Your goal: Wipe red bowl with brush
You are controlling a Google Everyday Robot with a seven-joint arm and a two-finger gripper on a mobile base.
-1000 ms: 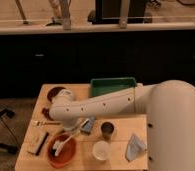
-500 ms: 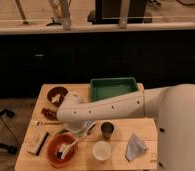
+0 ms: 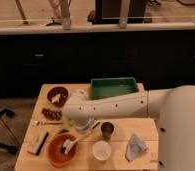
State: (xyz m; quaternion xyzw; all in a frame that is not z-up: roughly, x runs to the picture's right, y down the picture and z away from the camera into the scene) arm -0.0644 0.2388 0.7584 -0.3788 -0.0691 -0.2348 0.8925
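Resting white bristles in the shallow red bowl (image 3: 51, 151), the brush (image 3: 70, 145) seems clamped by the gripper (image 3: 85, 127) above.

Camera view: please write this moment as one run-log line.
task: wipe red bowl | hand: over table, just behind bowl | brush: head in bowl, handle slanting up toward hand

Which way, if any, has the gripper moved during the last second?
Yes. The gripper has shifted rightward, toward the dark cup, and now sits just above the red bowl's upper-right rim.
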